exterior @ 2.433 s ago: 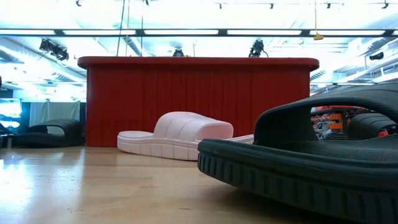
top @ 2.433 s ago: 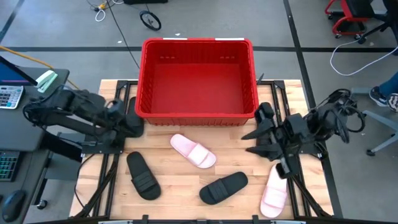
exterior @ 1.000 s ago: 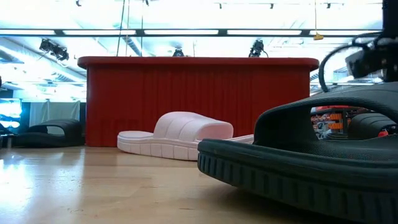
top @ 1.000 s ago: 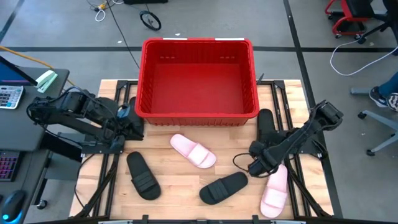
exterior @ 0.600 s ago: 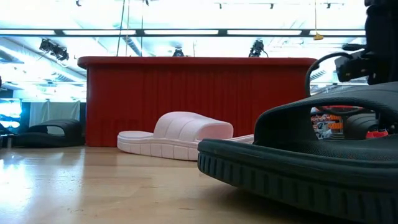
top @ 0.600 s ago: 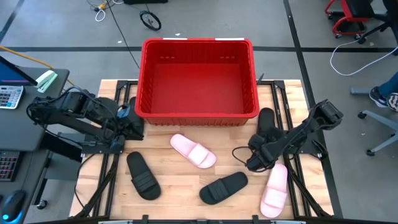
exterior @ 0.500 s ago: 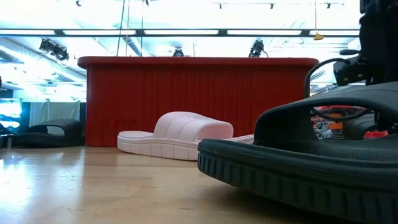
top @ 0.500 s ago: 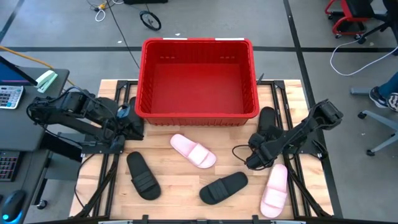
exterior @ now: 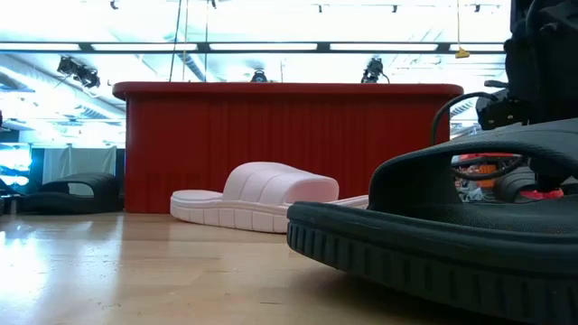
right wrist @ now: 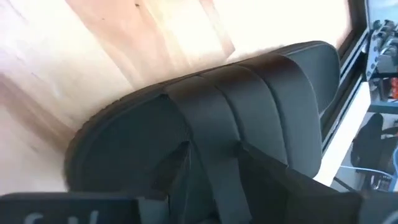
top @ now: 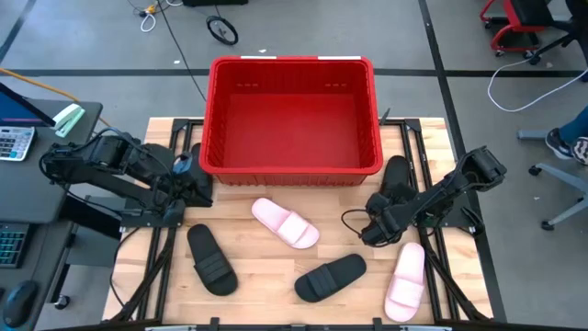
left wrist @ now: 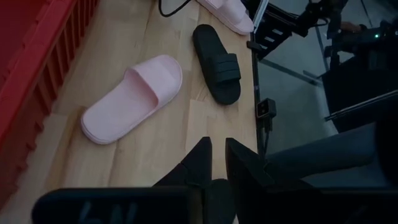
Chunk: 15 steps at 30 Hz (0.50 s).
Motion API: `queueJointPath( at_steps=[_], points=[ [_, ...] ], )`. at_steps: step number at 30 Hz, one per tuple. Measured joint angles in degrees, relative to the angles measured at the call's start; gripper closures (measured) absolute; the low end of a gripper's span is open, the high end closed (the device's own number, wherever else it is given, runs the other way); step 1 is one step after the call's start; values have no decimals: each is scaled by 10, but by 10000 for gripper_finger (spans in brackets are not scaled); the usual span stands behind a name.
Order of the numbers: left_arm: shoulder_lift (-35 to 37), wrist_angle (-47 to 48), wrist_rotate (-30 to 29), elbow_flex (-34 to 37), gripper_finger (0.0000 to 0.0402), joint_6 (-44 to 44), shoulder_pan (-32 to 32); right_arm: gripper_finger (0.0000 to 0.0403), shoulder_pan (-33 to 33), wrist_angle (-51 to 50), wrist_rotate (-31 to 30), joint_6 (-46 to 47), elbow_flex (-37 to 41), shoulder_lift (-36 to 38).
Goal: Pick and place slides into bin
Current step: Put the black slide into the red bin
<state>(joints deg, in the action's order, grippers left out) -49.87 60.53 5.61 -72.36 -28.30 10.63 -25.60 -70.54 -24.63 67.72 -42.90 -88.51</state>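
The red bin (top: 292, 170) stands at the table's far middle. Two pink slides (top: 287, 223) (top: 406, 280) and black slides (top: 211, 259) (top: 331, 277) lie sole-down on the wood in front of it. Another black slide (top: 395, 179) lies by the bin's right near corner. My right gripper (top: 369, 230) is open just over that slide's near end. The slide's ribbed strap (right wrist: 261, 99) fills the right wrist view. My left gripper (top: 191, 184) waits, slightly open, by the bin's left near corner. My right gripper comes slanting down from the table's right at the black slide by the bin's right near corner. Its fingers (right wrist: 180, 165) stand close over the strap. Whether they touch it, I cannot tell.
A fourth black slide (exterior: 81, 190) lies by the bin's left side next to my left arm. Metal rails (top: 156, 267) run along both table sides. Free wood lies between the slides in the near middle (top: 266, 276). A person's foot (top: 560, 142) shows beyond the table's right.
My right gripper has come far down, closer over the black slide by the bin's right near corner. No slide has moved.
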Motion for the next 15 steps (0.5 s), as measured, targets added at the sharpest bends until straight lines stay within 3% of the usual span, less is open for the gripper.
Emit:
queueJointPath(
  at_steps=[10, 15],
  points=[
    [0, 1, 0, 0, 349, 0, 0, 264, -31, 4, 29, 2, -17, 0],
    [0, 1, 0, 0, 349, 16, 0, 264, -32, -4, -25, -13, -15, 0]
  ],
)
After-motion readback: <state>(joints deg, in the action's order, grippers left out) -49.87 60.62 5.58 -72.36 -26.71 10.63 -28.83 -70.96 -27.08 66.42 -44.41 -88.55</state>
